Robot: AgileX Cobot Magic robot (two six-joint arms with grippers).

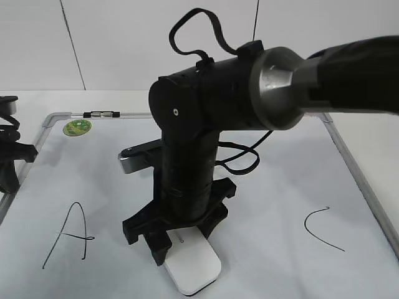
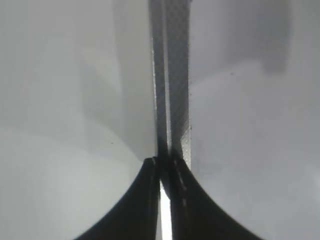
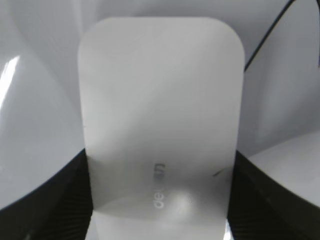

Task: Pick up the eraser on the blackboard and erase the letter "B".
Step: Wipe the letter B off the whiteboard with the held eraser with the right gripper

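The white glossy eraser [image 1: 196,265] lies on the blackboard [image 1: 274,187] near its front edge, with grey print on top in the right wrist view [image 3: 160,100]. My right gripper [image 1: 181,240] reaches across the middle and points down, its black fingers pressed against both long sides of the eraser [image 3: 160,200]. The letter "B" is not visible; my arm covers the board's middle. The black "A" [image 1: 68,237] is at the left and the "C" [image 1: 321,227] at the right. My left gripper [image 1: 9,168] rests at the board's left edge, shut and empty [image 2: 162,165].
A green round sticker [image 1: 77,127] sits at the board's back left corner. The grey board frame [image 2: 172,75] runs straight ahead of my left gripper. A thin black stroke [image 3: 265,35] shows beyond the eraser's far right corner.
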